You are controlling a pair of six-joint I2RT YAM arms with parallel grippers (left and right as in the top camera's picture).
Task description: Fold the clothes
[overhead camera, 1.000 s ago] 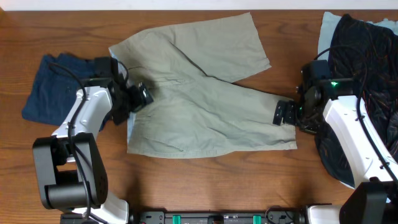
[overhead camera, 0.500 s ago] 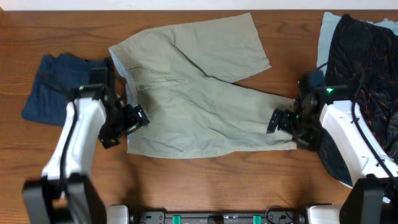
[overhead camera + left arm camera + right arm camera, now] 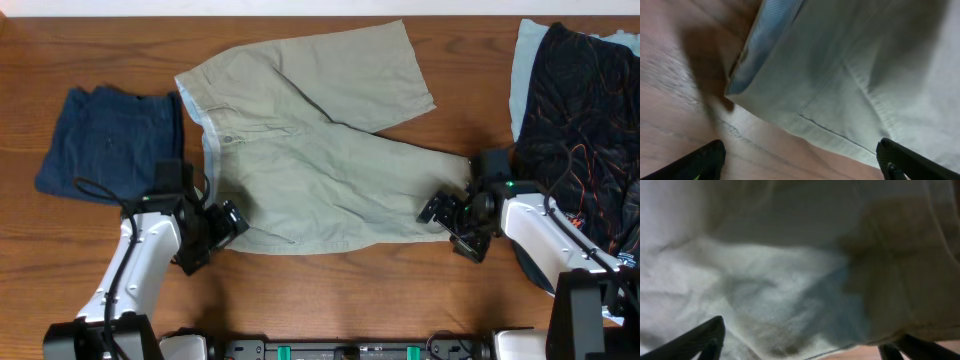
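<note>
The khaki-beige shorts (image 3: 320, 150) lie spread flat on the wooden table, waistband at the left with its pale blue lining (image 3: 765, 45) showing. My left gripper (image 3: 222, 228) is open at the shorts' front left corner, fingers wide over the bare wood (image 3: 800, 165) beside the hem (image 3: 850, 135). My right gripper (image 3: 442, 210) is open at the front right leg end, its fingers spread low over the fabric (image 3: 790, 290). Neither gripper holds anything.
A folded dark blue garment (image 3: 105, 140) lies at the left. A heap of dark clothes (image 3: 580, 120) over a pale blue piece (image 3: 524, 60) lies at the right, beside my right arm. The table's front edge is near both arms.
My left gripper has moved from the waistband toward the front, down to the shorts' front left corner. My right gripper has shifted forward and left along the leg end.
</note>
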